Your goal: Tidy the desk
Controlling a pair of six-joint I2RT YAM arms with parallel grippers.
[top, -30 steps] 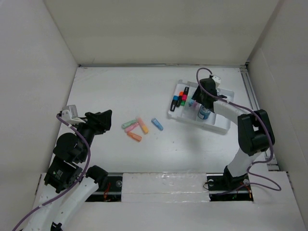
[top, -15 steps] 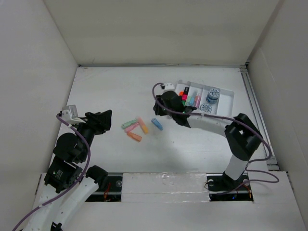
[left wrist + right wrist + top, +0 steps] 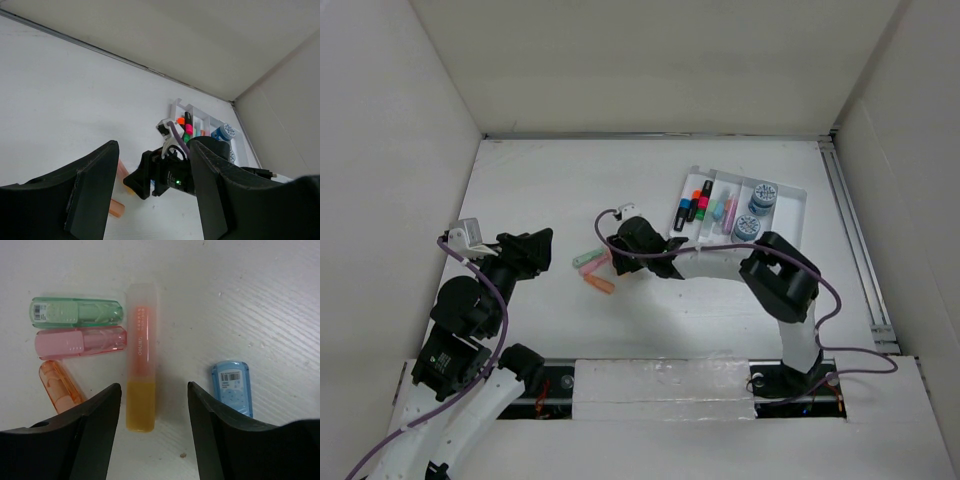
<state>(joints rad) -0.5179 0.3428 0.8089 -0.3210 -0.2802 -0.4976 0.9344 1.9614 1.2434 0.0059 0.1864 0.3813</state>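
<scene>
The desk (image 3: pixel 550 190) is a white tabletop. A group of small items lies at its middle: a green case (image 3: pixel 75 312), a pink case (image 3: pixel 80 342), a small orange case (image 3: pixel 60 387), an orange-and-yellow highlighter (image 3: pixel 140 355) and a blue case (image 3: pixel 232 387). My right gripper (image 3: pixel 620 245) hovers over them, open and empty (image 3: pixel 154 407), with the highlighter's yellow end just inside its left finger. In the top view the arm hides the blue case; the green case (image 3: pixel 585 259) and orange case (image 3: pixel 601 284) show. My left gripper (image 3: pixel 535 245) is open and empty above the desk's left (image 3: pixel 154 150).
A white ribbed compartment tray (image 3: pixel 800 205) stands at the back right, holding coloured markers (image 3: pixel 695 205) and two blue rolls (image 3: pixel 762 196). A metal rail (image 3: pixel 850 230) runs along the desk's right edge. White walls enclose the desk on three sides.
My right arm has swung left from over the tray to above the loose items in the middle. The left arm has not moved.
</scene>
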